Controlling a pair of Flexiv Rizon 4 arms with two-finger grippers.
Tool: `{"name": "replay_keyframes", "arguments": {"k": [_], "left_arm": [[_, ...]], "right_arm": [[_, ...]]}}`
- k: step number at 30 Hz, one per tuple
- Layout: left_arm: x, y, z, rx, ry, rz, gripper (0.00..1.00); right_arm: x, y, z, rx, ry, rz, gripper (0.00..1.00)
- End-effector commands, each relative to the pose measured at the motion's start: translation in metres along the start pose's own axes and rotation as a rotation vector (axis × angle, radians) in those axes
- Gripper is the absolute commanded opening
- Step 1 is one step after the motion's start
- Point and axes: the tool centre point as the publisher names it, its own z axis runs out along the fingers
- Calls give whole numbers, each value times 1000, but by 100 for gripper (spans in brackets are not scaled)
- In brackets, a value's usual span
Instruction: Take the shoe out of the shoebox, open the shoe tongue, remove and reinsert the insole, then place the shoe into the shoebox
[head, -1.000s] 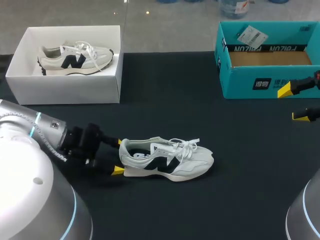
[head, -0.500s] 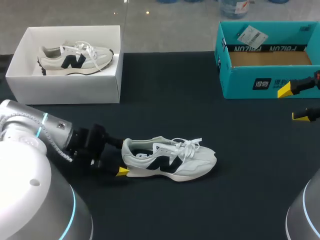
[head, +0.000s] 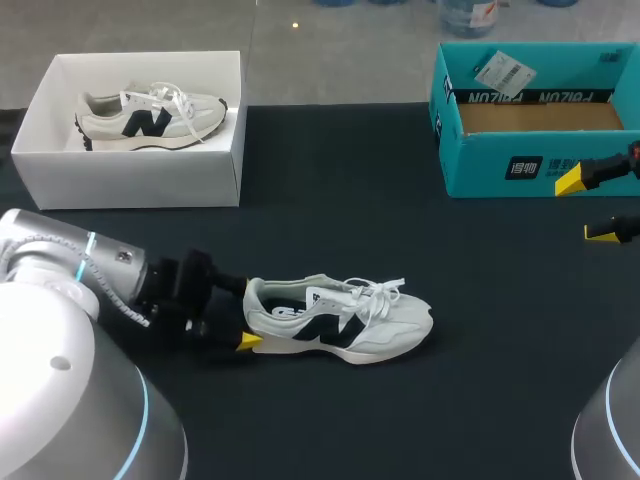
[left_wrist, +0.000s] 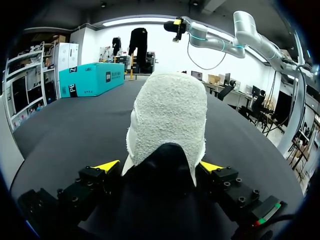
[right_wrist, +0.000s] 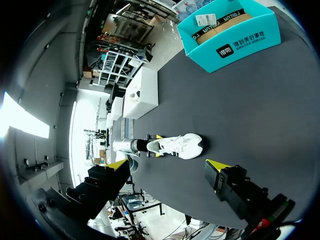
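– Since the next bit is the tongue, which way does the shoe (head: 340, 320) actually lie, and who's got it?

– It's sitting on its sole out on the dark surface (head: 330, 200), over toward my left. Long axis runs left to right, heel toward the left arm (head: 60, 255), toe pointing right. And the left jaws are clamped on the heel, one yellow tip (left_wrist: 106, 165) on each side in the wrist cam. So the laces (head: 375, 292) face up, at the far end from that grip

– And the right jaws?

– Apart, nothing in them, tips (head: 570, 180) hanging just in front of the teal box (head: 480, 165), well apart from the shoe. My guess is that arm has to come across to the tongue while the left pins the heel

– Any writing?

– Dark logo on the shoe's side, white print and a paper tag (head: 505, 70) on the teal box. The white box (head: 130, 178) at far left looks plain, twin shoe (head: 150, 115) inside, so I'd guess that's the shoebox
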Motion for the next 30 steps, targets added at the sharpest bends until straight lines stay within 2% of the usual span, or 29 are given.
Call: {"name": "replay_keyframes", "arguments": {"k": [1,24,25,26,27,28,30], "left_arm": [[-1,-1,4,-2,17,4,100],[4,-8,24,-11,73,21,100],[4,-8,24,-14,76,24,95],[4,-7,25,-17,79,26,45],[4,-7,25,-19,79,26,35],[4,-7,26,-19,85,32,0],[5,-7,26,-22,86,34,0]], "right_arm": [[0,0,1,1,-2,2,100],[0,0,1,1,-2,2,100],[0,0,1,1,-2,2,100],[0,0,1,1,-2,2,100],[0,0,1,1,-2,2,100],[0,0,1,1,-2,2,100],[0,0,1,1,-2,2,100]]}}
